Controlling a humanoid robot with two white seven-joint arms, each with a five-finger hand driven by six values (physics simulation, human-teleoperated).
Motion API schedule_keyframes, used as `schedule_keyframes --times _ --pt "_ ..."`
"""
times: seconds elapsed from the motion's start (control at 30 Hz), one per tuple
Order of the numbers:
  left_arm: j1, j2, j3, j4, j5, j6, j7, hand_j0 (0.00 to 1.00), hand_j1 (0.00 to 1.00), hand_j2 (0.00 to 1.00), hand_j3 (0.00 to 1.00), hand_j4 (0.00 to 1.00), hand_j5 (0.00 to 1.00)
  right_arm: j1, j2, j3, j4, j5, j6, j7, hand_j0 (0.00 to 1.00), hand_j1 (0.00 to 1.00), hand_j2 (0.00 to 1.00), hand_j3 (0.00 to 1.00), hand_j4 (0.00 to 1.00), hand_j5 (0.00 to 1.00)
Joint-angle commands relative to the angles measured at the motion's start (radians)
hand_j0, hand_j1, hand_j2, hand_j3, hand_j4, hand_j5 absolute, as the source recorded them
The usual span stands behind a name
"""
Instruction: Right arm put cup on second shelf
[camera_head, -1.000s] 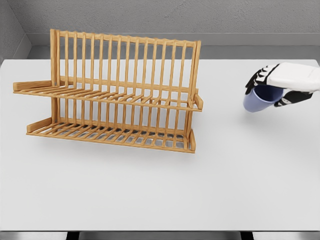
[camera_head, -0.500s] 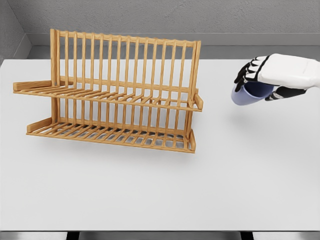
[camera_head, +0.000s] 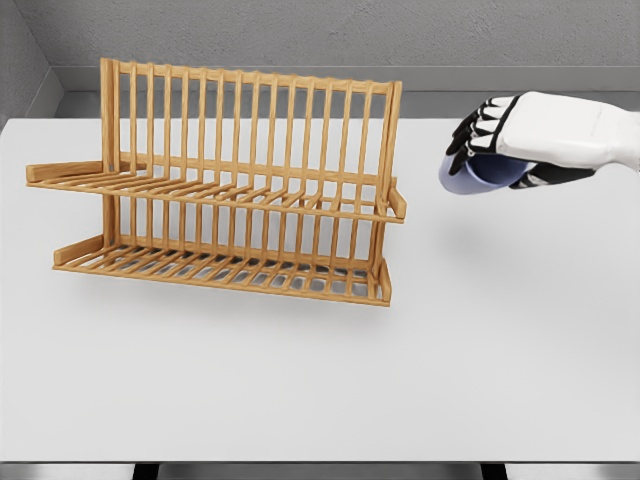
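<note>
My right hand (camera_head: 490, 150) comes in from the right edge and is shut on a pale blue cup (camera_head: 468, 176), held from above and lifted off the table. The cup hangs a short way right of the wooden dish rack (camera_head: 225, 190), about level with the rack's upper shelf (camera_head: 215, 192). The rack has two slatted shelves, the lower shelf (camera_head: 225, 268) near the table, and nothing lies on either. My fingers hide the cup's top.
The white table (camera_head: 320, 380) carries the rack at left of centre. A grey wall runs behind the table's far edge. The cup's faint shadow falls on the table under my hand.
My right hand has carried the cup leftward and upward, closer to the rack's right end. The rack has not moved.
</note>
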Motion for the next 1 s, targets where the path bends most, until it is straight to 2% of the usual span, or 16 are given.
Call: schedule_keyframes --times 0.0,0.1,0.2,0.5,0.6,0.7,0.97 --pt "0.000 0.000 0.000 0.000 0.000 0.000 0.000 1.00 1.00 1.00 1.00 1.00 1.00 0.000 0.009 0.002 -0.022 -0.006 0.003 -0.001 0.65 0.65 0.65 0.65 0.65 0.65" --pt "0.000 0.000 0.000 0.000 0.000 0.000 0.000 1.00 1.00 1.00 1.00 1.00 1.00 -0.012 0.026 0.009 -0.026 -0.008 0.003 -0.001 0.65 0.65 0.65 0.65 0.65 0.65" --pt "0.000 0.000 0.000 0.000 0.000 0.000 0.000 1.00 1.00 1.00 1.00 1.00 1.00 -0.012 0.026 0.011 -0.061 -0.008 0.003 -0.001 0.65 0.65 0.65 0.65 0.65 0.65" --pt "0.000 0.000 0.000 0.000 0.000 0.000 0.000 1.00 1.00 1.00 1.00 1.00 1.00 -0.046 0.083 0.040 -0.060 -0.009 0.003 -0.001 0.65 0.65 0.65 0.65 0.65 0.65" --pt "0.000 0.000 0.000 0.000 0.000 0.000 0.000 1.00 1.00 1.00 1.00 1.00 1.00 -0.071 0.110 0.075 -0.060 -0.009 0.003 -0.001 0.65 0.65 0.65 0.65 0.65 0.65" --pt "0.000 0.000 0.000 0.000 0.000 0.000 0.000 1.00 1.00 1.00 1.00 1.00 1.00 -0.094 0.123 0.111 -0.061 -0.008 0.003 -0.001 0.65 0.65 0.65 0.65 0.65 0.65" --pt "0.000 0.000 0.000 0.000 0.000 0.000 0.000 1.00 1.00 1.00 1.00 1.00 1.00 -0.115 0.141 0.131 -0.061 -0.006 0.003 -0.001 0.65 0.65 0.65 0.65 0.65 0.65"
